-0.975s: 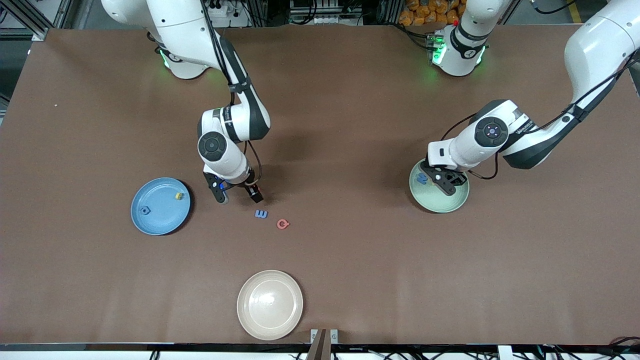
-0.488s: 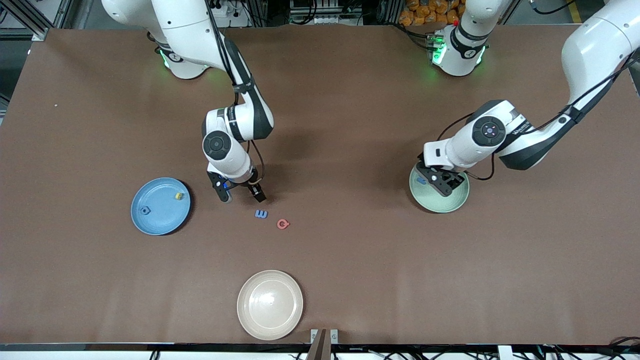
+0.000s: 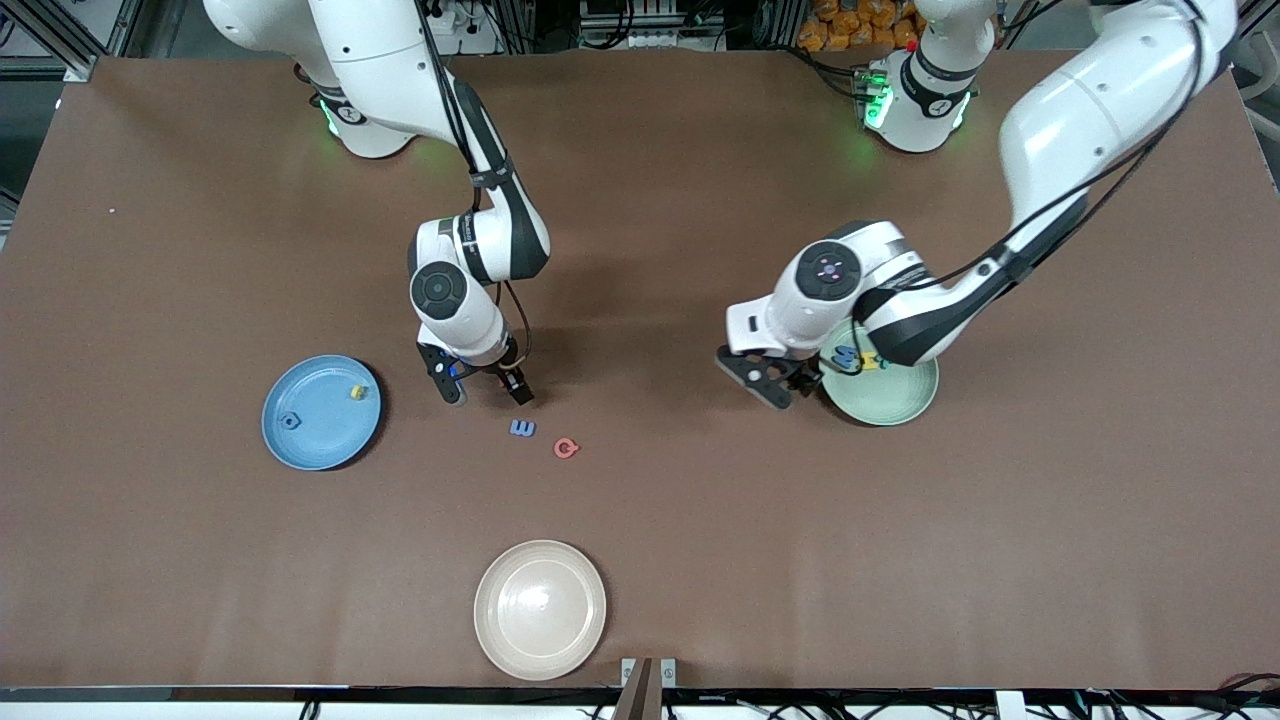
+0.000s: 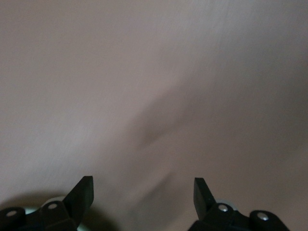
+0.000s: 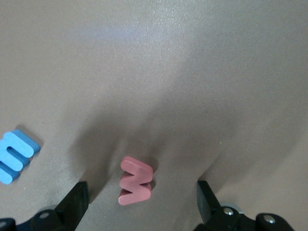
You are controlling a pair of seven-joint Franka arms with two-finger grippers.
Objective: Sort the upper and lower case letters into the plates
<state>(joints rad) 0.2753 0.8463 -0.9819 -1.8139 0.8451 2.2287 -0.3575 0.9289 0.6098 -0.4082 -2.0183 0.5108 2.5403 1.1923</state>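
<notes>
The front camera looks down from high across the brown table [image 3: 640, 560], facing both arm bases. Each wrist camera looks closely down between its own fingertips; the blue foam letter [image 3: 522, 428] [image 5: 14, 156] shows in both front and right wrist views.

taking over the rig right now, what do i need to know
Left gripper: open, empty, over the table beside the mint plate.
Right gripper: open, low over a pink letter on the table.
Done: dark blue letter and yellow letter in the sky blue plate; at least two letters in the mint plate.
Left: pink letter, blue letter, red letter, all on the table.
</notes>
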